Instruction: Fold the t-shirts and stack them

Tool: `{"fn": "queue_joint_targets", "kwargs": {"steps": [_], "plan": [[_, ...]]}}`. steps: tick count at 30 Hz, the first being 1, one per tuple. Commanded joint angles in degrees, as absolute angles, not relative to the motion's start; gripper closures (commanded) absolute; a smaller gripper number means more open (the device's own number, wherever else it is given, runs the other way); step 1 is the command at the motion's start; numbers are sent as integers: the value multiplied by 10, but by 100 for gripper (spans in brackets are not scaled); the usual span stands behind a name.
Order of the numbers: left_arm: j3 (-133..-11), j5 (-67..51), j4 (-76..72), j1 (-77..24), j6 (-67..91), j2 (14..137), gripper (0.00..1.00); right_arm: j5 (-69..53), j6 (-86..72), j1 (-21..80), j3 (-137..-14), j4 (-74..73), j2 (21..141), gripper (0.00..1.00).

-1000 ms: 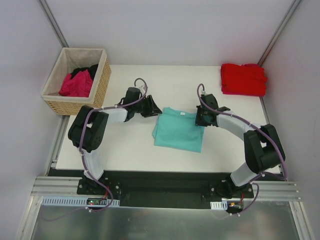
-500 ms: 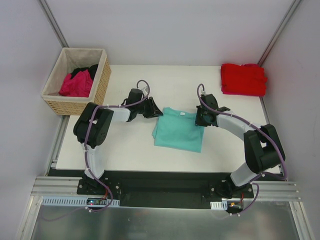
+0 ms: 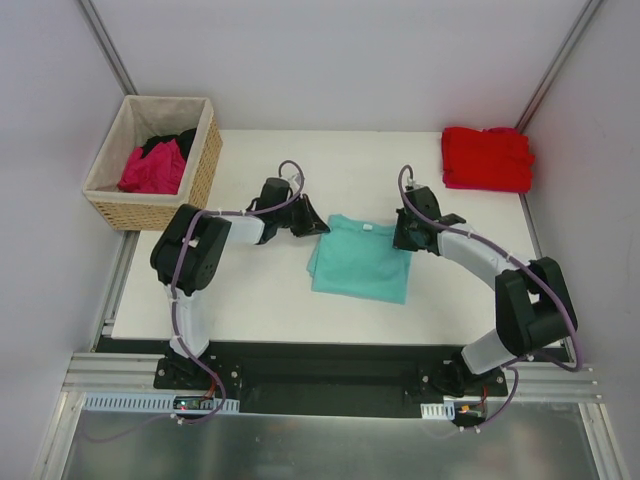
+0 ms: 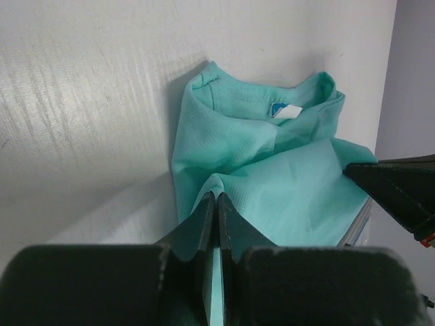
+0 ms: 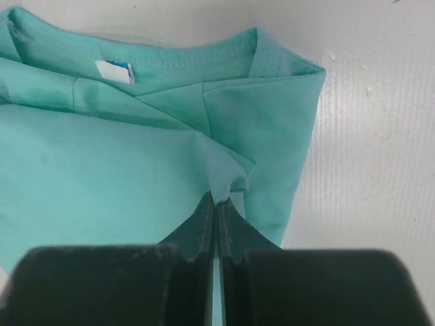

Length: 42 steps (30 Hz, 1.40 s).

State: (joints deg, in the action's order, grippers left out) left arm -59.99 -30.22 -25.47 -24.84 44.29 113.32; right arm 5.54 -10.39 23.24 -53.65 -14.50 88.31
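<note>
Because a fold presumably needs both sides carried together, teal t-shirt [image 3: 362,265], part-folded at the middle of the bench [image 3: 250,295]: left jaws pinched shut on its left edge, right jaws likewise on its right edge; red t-shirt [image 3: 487,158] folded at far right corner.

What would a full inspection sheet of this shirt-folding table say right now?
Surface: white table, no spills seen.
Job's things: teal shirt folded mid-table; red shirt folded at the far right corner; pink shirt and black shirt in the basket at far left.
Clutter: nothing seen.
Grippers: left gripper and right gripper both shut, each pinching a fold of the teal shirt.
Cables: purple cables loop above each wrist, off the cloth.
Surroundings: grey walls, metal rail at the near edge.
</note>
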Motion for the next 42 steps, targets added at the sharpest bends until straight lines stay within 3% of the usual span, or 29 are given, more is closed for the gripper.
{"fn": "queue_joint_targets", "kwargs": {"steps": [1, 11, 33, 36, 38, 39, 40, 42], "plan": [[-622, -324, -269, -257, 448, 1071, 100, 94, -99, 236, -532, -167, 829, 99], [-657, -327, -236, -260, 445, 1032, 100, 121, -109, 234, -526, -194, 795, 99], [-793, -361, -221, -308, 457, 1203, 95, 181, -152, 219, -485, -212, 807, 99], [-792, -359, -221, -309, 454, 1210, 91, 178, -156, 218, -482, -205, 825, 99], [-792, -356, -221, -309, 453, 1213, 66, 178, -163, 217, -479, -203, 835, 94], [-791, -353, -222, -309, 451, 1214, 54, 179, -163, 218, -478, -201, 840, 84], [-793, -351, -220, -309, 448, 1214, 30, 183, -165, 218, -481, -201, 846, 66], [-801, -344, -198, -309, 433, 1214, 1, 195, -163, 217, -483, -204, 849, 43]]}}
